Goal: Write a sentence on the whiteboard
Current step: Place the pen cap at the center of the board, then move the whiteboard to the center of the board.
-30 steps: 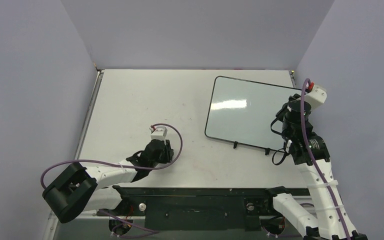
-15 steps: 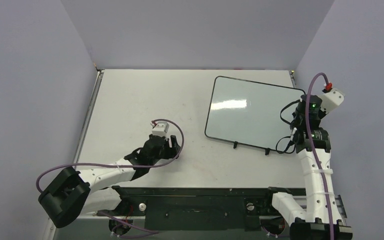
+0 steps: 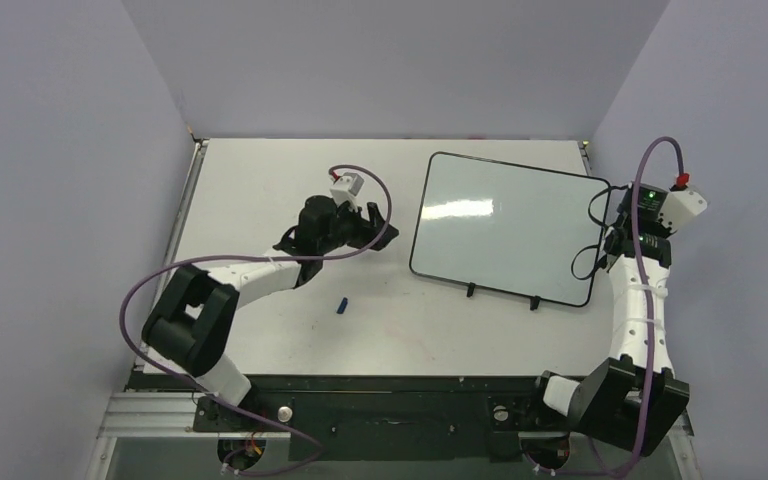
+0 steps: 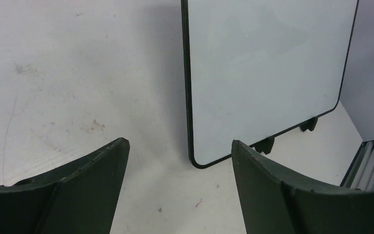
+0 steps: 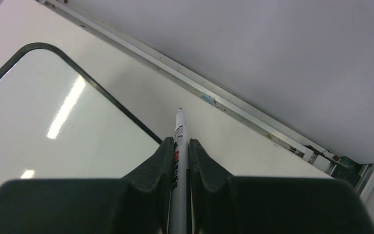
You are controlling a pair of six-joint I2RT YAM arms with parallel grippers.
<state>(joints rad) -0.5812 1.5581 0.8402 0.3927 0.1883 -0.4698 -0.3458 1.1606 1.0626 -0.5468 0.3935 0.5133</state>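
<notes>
The whiteboard (image 3: 505,225) lies flat at the right of the table, black-framed, small feet on its near edge. Its face shows only glare; no sentence is in view on it. My left gripper (image 3: 380,224) hovers just left of the board, open and empty. In the left wrist view its fingers (image 4: 102,165) stand wide apart, framing the whiteboard (image 4: 268,73) near its corner. My right gripper (image 5: 180,141) is shut on a white marker (image 5: 179,127), tip pointing at the right rail, beside the whiteboard (image 5: 39,122). From above, that right gripper (image 3: 628,215) sits at the board's right edge.
A small blue cap (image 3: 342,305) lies on the table in front of the left arm. A metal rail (image 5: 233,105) runs along the table's right edge, with the wall right behind. The right wall stands close to the right arm.
The left arm swung from the table's front toward the board and its gripper opened; the blue cap now lies where it was. The right arm drew back to the board's right edge.
</notes>
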